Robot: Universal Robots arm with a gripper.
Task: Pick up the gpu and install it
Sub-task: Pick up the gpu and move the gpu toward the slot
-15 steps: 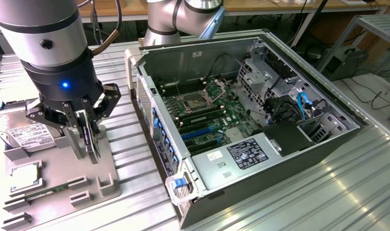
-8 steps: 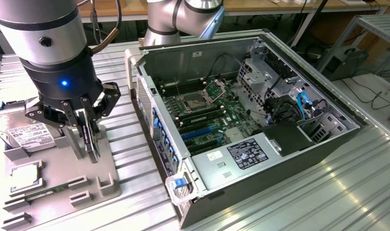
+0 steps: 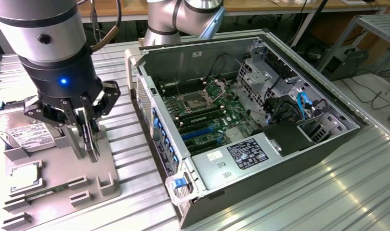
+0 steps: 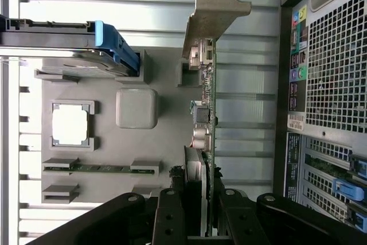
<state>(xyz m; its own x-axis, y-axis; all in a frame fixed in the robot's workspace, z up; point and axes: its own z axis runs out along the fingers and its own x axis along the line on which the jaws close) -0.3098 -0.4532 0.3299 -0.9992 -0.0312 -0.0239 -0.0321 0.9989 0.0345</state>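
Observation:
The gpu (image 3: 91, 150) hangs on edge just above the grey holder tray (image 3: 76, 171), a thin green card with a black fan shroud. In the wrist view the gpu (image 4: 206, 113) is seen edge-on, its silver end bracket (image 4: 215, 10) pointing away from the camera. My gripper (image 3: 84, 138) comes down from above and is shut on the card, one black finger on each face. The fingers (image 4: 168, 216) clamp the fan end of the board at my gripper (image 4: 199, 202). The card's lower edge no longer sits in its slot.
The tray holds a silver hard drive (image 3: 25, 134), a square processor (image 3: 25, 175) and a RAM stick (image 3: 46, 193). The open computer case (image 3: 298, 159) lies to the exterior view's right, its motherboard slots (image 3: 198, 131) exposed. The case's rear panel (image 4: 335, 78) is close beside the card.

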